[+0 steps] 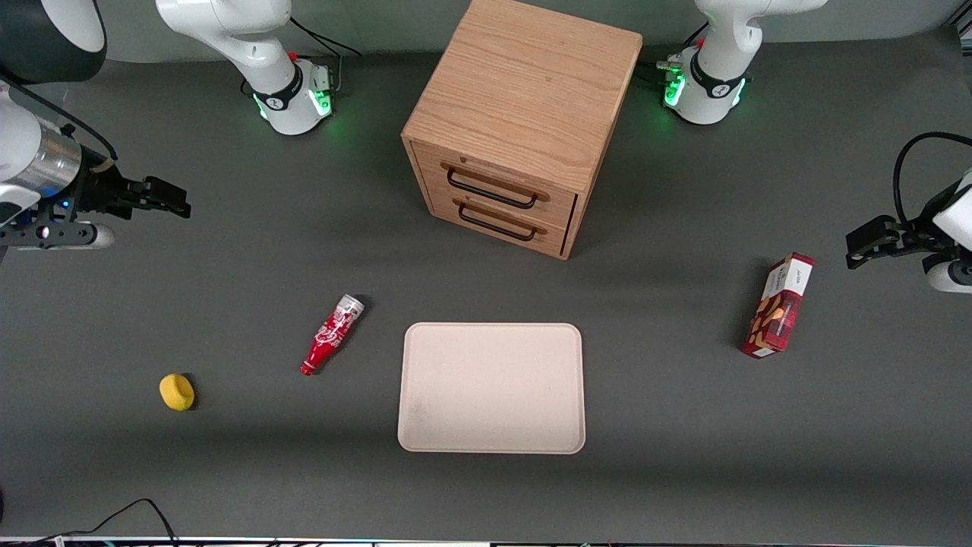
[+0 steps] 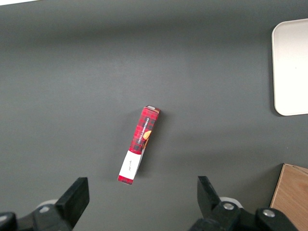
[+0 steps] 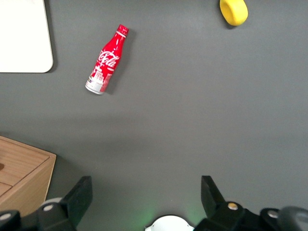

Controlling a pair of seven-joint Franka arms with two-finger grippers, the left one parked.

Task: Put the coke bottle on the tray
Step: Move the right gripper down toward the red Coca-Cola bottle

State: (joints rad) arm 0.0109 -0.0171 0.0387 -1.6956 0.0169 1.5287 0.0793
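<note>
Red on grey: small slim red coke bottle (image 1: 332,335) with white script, silver-grey base and red cap found lying on its side on the dark grey table (image 1: 228,456), left of centre in the front view, cap pointing toward the camera, base pointing away. Nothing holding it. Just beside it toward frame centre, but apart from it, large flat pale beige rectangular tray (image 1: 492,387) with rounded corners and low rim, carrying nothing.

Progress judged nil: bottle not grasped, not lifted, not on tray. Left to do, by judgement: approach, grasp, carry across the short gap, set down inside the rim.

Left to right in the front view:
- Black two-finger gripper (image 1: 171,199) of the working arm at upper left edge, held above the table, well apart from the bottle, fingers pointing almost straight down at the table. Seen in the wrist view (image 3: 147,195) with both fingers spread wide and nothing between them.
- Small round yellow object (image 1: 177,392) at lower left, near the bottle, nearer the camera.
- Bottle, then tray, as above.
- Light wooden two-drawer cabinet (image 1: 516,121) with black handles at upper centre.
- Red rectangular snack box (image 1: 778,306) at right, toward the parked arm's end.
</note>
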